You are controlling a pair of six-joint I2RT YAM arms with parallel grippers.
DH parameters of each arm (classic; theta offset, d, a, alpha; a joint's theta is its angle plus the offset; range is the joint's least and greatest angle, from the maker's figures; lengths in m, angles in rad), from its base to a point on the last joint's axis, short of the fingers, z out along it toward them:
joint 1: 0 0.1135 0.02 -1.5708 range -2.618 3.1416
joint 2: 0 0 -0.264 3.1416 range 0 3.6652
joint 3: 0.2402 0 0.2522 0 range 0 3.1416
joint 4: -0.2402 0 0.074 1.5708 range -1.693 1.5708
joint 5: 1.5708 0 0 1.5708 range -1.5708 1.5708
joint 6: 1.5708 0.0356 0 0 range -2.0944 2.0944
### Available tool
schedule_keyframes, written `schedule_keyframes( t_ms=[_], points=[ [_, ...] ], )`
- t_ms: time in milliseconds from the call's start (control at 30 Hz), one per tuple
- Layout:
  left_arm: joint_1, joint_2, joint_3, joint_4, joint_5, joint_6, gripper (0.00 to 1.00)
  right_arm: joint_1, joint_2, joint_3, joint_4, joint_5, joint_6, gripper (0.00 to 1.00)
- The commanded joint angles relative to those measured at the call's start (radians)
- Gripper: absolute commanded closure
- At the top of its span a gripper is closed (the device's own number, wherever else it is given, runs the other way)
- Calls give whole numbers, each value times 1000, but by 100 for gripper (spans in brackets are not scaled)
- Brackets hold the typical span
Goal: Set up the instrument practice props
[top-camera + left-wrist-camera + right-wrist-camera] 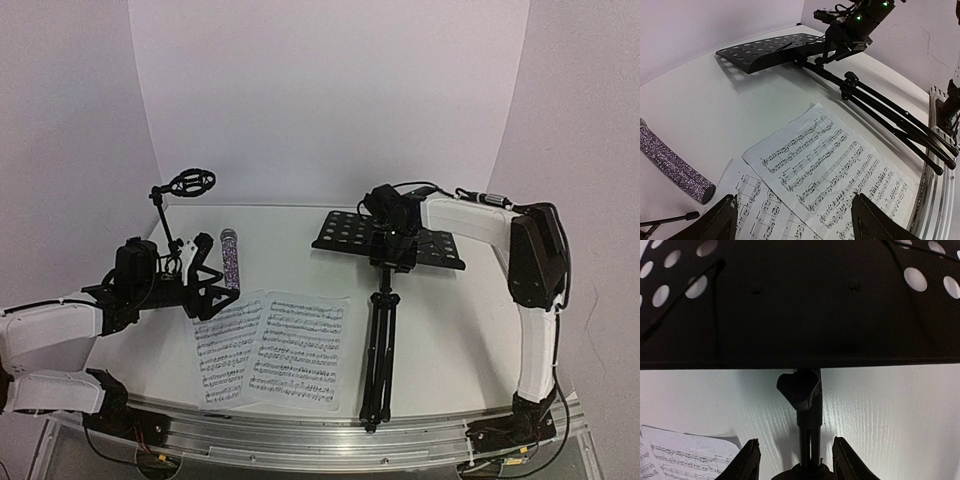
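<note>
Nearest, two music sheets (270, 348) lie flat beneath my left claw (794, 215), fingers spread and empty. Beyond, the music stand (380, 330) lies folded on the bench (455, 335), my right claw (797, 456) straddling its post under the perforated desk (345, 232), fingers apart and not pinching, presumably to raise it. Back left, the glittery microphone (231, 260) lies by the mic stand (190, 183), whose feet my arm hides.

My left arm (50, 330), right arm (540, 345): white shells, black joints; black cables (470, 195) upper right; green lights (858, 17).
</note>
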Motion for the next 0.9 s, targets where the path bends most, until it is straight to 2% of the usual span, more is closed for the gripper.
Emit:
schedule_keyframes(
  t_ms=[0, 367, 667, 733, 867],
  points=[
    [-3, 25, 51, 75, 22, 9, 22, 0, 50, 11, -17, 49, 34, 55],
    [-3, 43, 45, 107, -10, 30, 22, 0, 84, -100, 143, 106, 61, 56],
    [-3, 37, 42, 113, -34, 42, 22, 0, 124, -168, 265, 81, 65, 52],
    [-3, 38, 41, 115, -37, 44, 22, 0, 137, -163, 276, 83, 57, 57],
    [-3, 44, 44, 114, -45, 44, 22, 0, 145, -165, 292, 84, 50, 76]
  ],
)
